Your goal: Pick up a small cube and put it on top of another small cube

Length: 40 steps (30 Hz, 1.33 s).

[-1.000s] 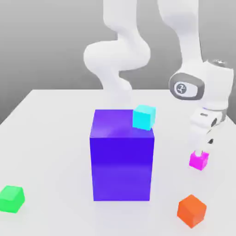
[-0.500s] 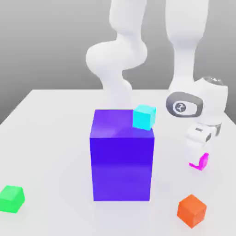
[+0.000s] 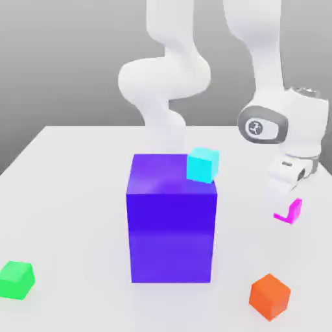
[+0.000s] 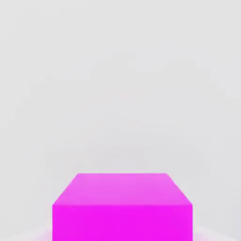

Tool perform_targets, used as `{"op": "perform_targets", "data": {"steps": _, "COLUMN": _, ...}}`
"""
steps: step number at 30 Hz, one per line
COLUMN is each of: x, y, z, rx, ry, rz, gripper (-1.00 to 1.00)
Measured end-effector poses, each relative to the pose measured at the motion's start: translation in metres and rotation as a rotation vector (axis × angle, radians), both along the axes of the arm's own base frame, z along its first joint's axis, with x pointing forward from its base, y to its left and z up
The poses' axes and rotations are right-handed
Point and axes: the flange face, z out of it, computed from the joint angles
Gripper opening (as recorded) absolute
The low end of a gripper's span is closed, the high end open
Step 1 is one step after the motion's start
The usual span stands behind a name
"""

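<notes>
The small magenta-pink cube (image 3: 293,212) hangs a little above the white table (image 3: 71,194) at the exterior view's right, partly hidden behind a white finger. My gripper (image 3: 286,206) is shut on it from above. In the hand view the same magenta cube (image 4: 122,209) sits very close to the camera, with pale table surface beyond it. An orange cube (image 3: 270,296) lies on the table below and slightly to the exterior view's left of the held cube. A cyan cube (image 3: 203,164) rests on the top right corner of the big blue-violet block (image 3: 171,227).
A green cube (image 3: 17,279) lies near the table's front at the exterior view's left. The tall blue-violet block stands mid-table, to the exterior view's left of my gripper. The arm's white links rise behind the block.
The gripper came down around the magenta cube, then rose with it. The cube has left the table and sits higher and slightly to the exterior view's right.
</notes>
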Motion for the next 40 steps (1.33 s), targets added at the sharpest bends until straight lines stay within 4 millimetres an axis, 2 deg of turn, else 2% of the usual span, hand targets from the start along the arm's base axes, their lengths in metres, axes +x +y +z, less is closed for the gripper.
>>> {"op": "perform_targets", "data": {"steps": 3, "x": -0.002, "y": -0.005, "z": 0.007, "rx": -0.012, "ry": 0.001, "rz": 0.004, "gripper": -1.0}}
{"op": "perform_targets", "data": {"steps": 4, "x": 0.004, "y": -0.006, "z": 0.008, "rx": -0.007, "ry": 0.005, "rz": -0.031, "gripper": -1.0}}
{"op": "perform_targets", "data": {"steps": 6, "x": 0.044, "y": -0.016, "z": 0.017, "rx": 0.023, "ry": -0.004, "rz": -0.179, "gripper": -1.0}}
{"op": "perform_targets", "data": {"steps": 8, "x": 0.097, "y": -0.042, "z": 0.026, "rx": 0.046, "ry": -0.016, "rz": -0.373, "gripper": -1.0}}
{"op": "perform_targets", "data": {"steps": 11, "x": 0.169, "y": -0.098, "z": 0.04, "rx": 0.071, "ry": -0.039, "rz": -0.662, "gripper": -1.0}}
{"op": "perform_targets", "data": {"steps": 13, "x": 0.208, "y": -0.145, "z": 0.048, "rx": 0.079, "ry": -0.052, "rz": -0.844, "gripper": -1.0}}
{"op": "perform_targets", "data": {"steps": 15, "x": 0.232, "y": -0.194, "z": 0.052, "rx": 0.074, "ry": -0.054, "rz": -1.006, "gripper": -1.0}}
{"op": "perform_targets", "data": {"steps": 18, "x": 0.254, "y": -0.273, "z": 0.057, "rx": 0.062, "ry": -0.053, "rz": -1.245, "gripper": -1.0}}
{"op": "perform_targets", "data": {"steps": 20, "x": 0.26, "y": -0.326, "z": 0.06, "rx": 0.054, "ry": -0.051, "rz": -1.397, "gripper": -1.0}}
{"op": "perform_targets", "data": {"steps": 23, "x": 0.258, "y": -0.404, "z": 0.064, "rx": 0.041, "ry": -0.05, "rz": -1.615, "gripper": -1.0}}
{"op": "perform_targets", "data": {"steps": 26, "x": 0.243, "y": -0.481, "z": 0.069, "rx": 0.028, "ry": -0.048, "rz": -1.827, "gripper": -1.0}}
{"op": "perform_targets", "data": {"steps": 29, "x": 0.213, "y": -0.556, "z": 0.075, "rx": 0.015, "ry": -0.045, "rz": -2.046, "gripper": -1.0}}
{"op": "perform_targets", "data": {"steps": 30, "x": 0.199, "y": -0.575, "z": 0.067, "rx": 0.006, "ry": -0.014, "rz": -2.133, "gripper": -1.0}}
{"op": "perform_targets", "data": {"steps": 31, "x": 0.191, "y": -0.585, "z": 0.056, "rx": 0.001, "ry": 0.002, "rz": -2.18, "gripper": -1.0}}
{"op": "perform_targets", "data": {"steps": 34, "x": 0.184, "y": -0.594, "z": 0.015, "rx": -0.003, "ry": 0.016, "rz": -2.221, "gripper": -1.0}}
{"op": "perform_targets", "data": {"steps": 35, "x": 0.183, "y": -0.594, "z": 0.003, "rx": -0.004, "ry": 0.017, "rz": -2.224, "gripper": 1.0}}
{"op": "perform_targets", "data": {"steps": 40, "x": 0.183, "y": -0.594, "z": 0.003, "rx": -0.004, "ry": 0.017, "rz": -2.224, "gripper": 1.0}}
